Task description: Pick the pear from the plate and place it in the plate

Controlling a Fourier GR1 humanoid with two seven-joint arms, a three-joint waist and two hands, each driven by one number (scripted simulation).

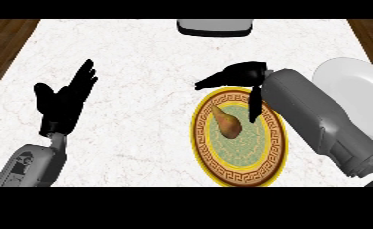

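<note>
Lying on its side, the pear (226,120) is resting in the green centre of the patterned plate (207,161), toward that plate's upper left and inside the gold key-pattern rim. The right hand (239,77) is hanging over the plate's far edge with fingers relaxed and holding nothing; its thumb (255,105) is pointing down just beside the pear, though whether it is touching the fruit is hard to tell. A plain white plate (342,77) is sitting near the table's (138,60) right edge, partly hidden behind the grey right forearm (317,117). At the view's left the left hand (65,99) is resting open, fingers up. Between the hands the marble is giving open room. A grey object (215,26) is sitting at the far edge. No writing is showing.
</note>
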